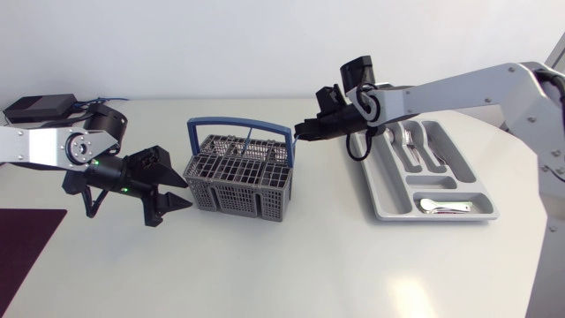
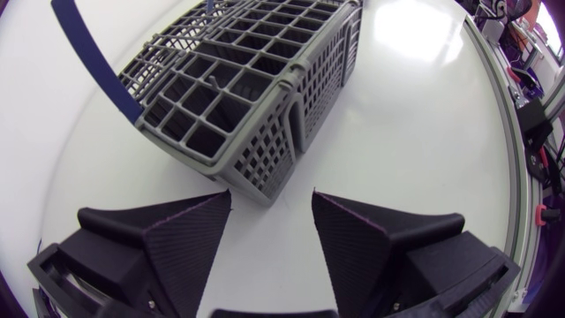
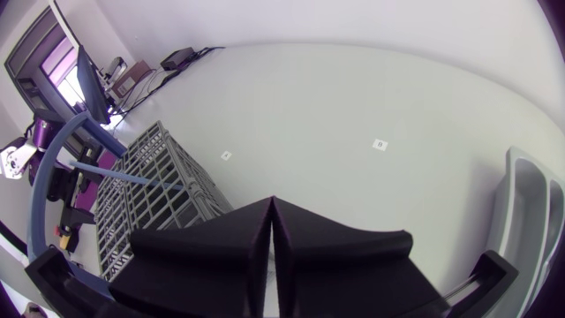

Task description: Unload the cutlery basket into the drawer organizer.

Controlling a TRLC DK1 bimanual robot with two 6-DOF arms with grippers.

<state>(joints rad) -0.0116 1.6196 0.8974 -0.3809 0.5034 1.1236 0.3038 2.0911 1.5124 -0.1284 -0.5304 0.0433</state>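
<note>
The grey cutlery basket (image 1: 240,172) with a blue handle (image 1: 238,124) stands in the middle of the table. A thin blue-handled piece (image 1: 250,140) sticks up inside it. My left gripper (image 1: 187,194) is open just left of the basket, and the near corner of the basket (image 2: 256,132) lies just ahead of its spread fingers (image 2: 271,208). My right gripper (image 1: 298,134) hovers at the basket's far right corner, shut, with nothing visible between its fingers (image 3: 272,201). The blue piece (image 3: 132,177) lies ahead of it. To the right, the grey drawer organizer (image 1: 388,208) holds several pieces of cutlery.
A dark purple mat (image 1: 26,243) lies at the front left edge of the table. The white tabletop (image 1: 291,256) stretches in front of the basket and the organizer. One edge of the organizer (image 3: 521,212) shows beside the right gripper.
</note>
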